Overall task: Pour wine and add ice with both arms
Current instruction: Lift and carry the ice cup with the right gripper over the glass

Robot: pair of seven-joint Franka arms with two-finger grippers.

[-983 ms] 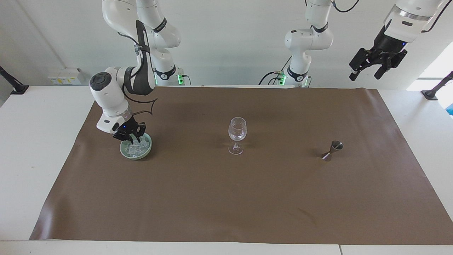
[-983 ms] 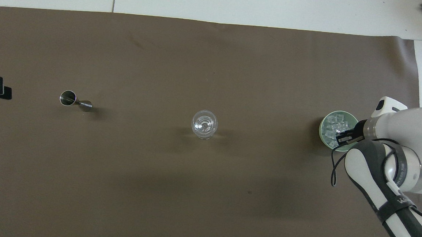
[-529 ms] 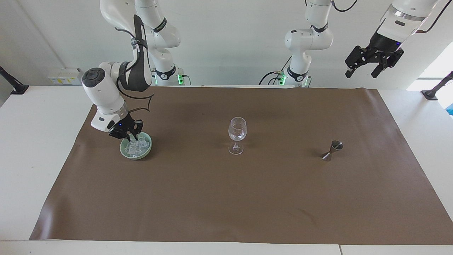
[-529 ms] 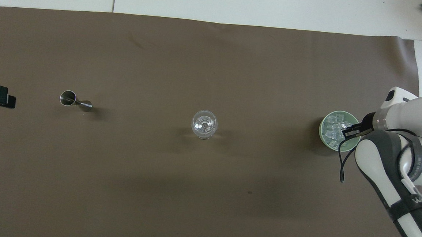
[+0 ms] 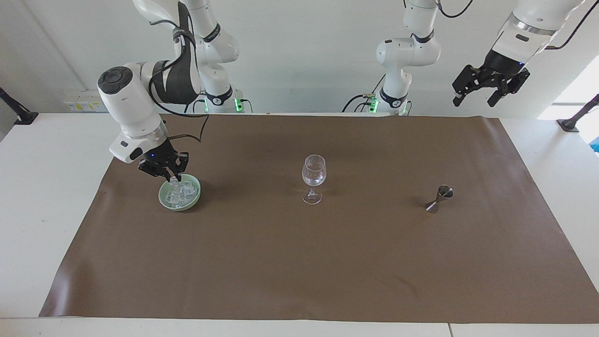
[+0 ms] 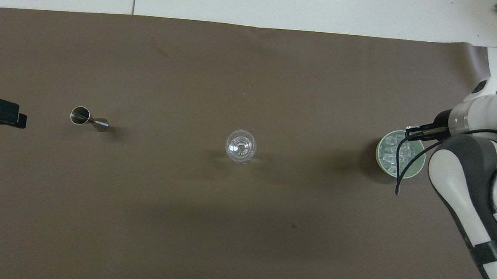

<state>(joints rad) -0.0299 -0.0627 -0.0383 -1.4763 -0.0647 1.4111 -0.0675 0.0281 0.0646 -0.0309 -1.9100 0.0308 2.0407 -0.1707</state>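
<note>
So the right arm's black two-finger gripper is hanging just above the pale green round bowl, over the edge of it that's farthest from the robots. Its fingertips are nearly closed, and there seems to be a small clear cube pinched between them, though honestly I can't say for sure from where I'm standing. The bowl sits on the brown mat toward the right arm's end of the table, and the ice, a heap of little glassy cubes, is piled inside it.

The clear stemmed wine glass stands upright in the middle of the mat, well apart from the bowl. Can't make out if there's anything in it. Over toward the left arm's end there's a small steel hourglass-shaped jigger, which stands upright.

The left arm is just waiting, its black gripper held high in the air over the middle of the mat's side at that arm's end, fingers spread wide with nothing in them.
</note>
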